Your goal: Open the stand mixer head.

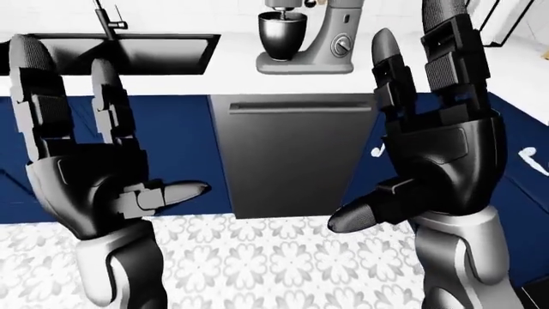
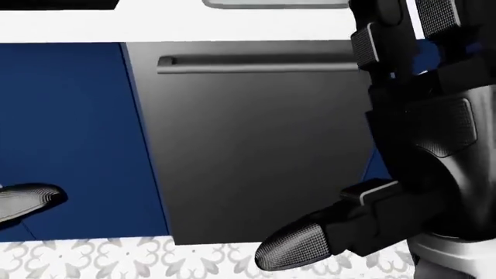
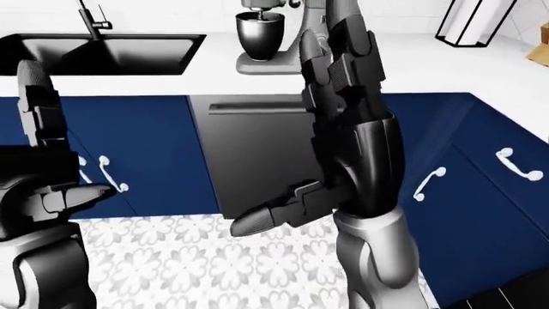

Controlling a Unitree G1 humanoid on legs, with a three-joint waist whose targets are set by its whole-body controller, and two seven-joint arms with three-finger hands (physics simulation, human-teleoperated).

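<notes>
Stand mixer sits on the white counter above the dishwasher, head down. Left hand and right hand raised, fingers spread, empty. Risk: raised right hand may knock the mixer bowl on approach.

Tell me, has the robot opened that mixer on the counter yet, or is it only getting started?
Only getting started. Nothing looks done: the stand mixer sits on the white counter with its head down over the bowl. In hand: both the left hand and the right hand are raised with open fingers, holding nothing and short of the mixer, above the dishwasher. Left: reach the head and tilt it up.
</notes>
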